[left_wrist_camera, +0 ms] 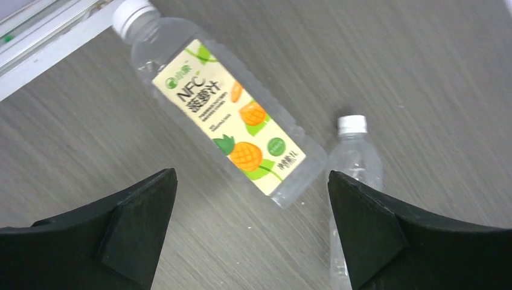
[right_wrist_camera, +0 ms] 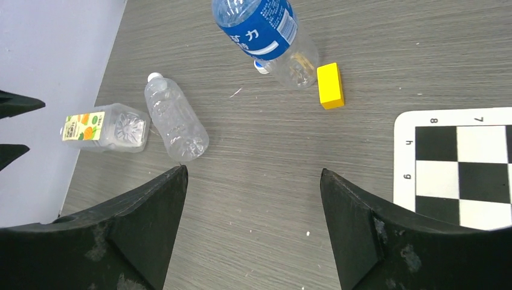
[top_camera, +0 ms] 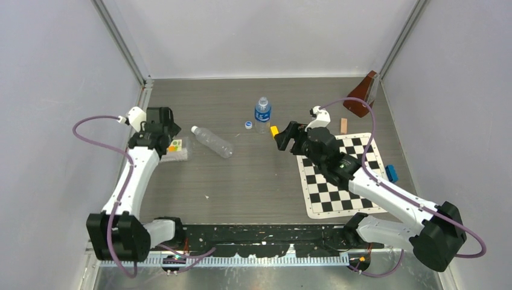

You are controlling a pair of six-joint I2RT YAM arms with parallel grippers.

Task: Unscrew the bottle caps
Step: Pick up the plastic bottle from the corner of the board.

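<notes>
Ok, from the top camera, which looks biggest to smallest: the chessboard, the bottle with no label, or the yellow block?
1. chessboard
2. bottle with no label
3. yellow block, plainly the smallest

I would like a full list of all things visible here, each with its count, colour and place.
bottles: three, clear; blue-labelled bottle upright, far middle; slim bottle and juice bottle lying at left
bottle caps: three, two white, the loose one blue and white; juice bottle cap and slim bottle cap on their necks; loose cap beside the blue-labelled bottle
yellow block: one, yellow, right of that bottle
checkerboard: one, black-white, right side
blue block: one, blue, checkerboard's right edge
tan block: one, beyond the checkerboard
brown object: one, far right corner
table: grey
left gripper: open, above the juice bottle
right gripper: open, empty
</notes>
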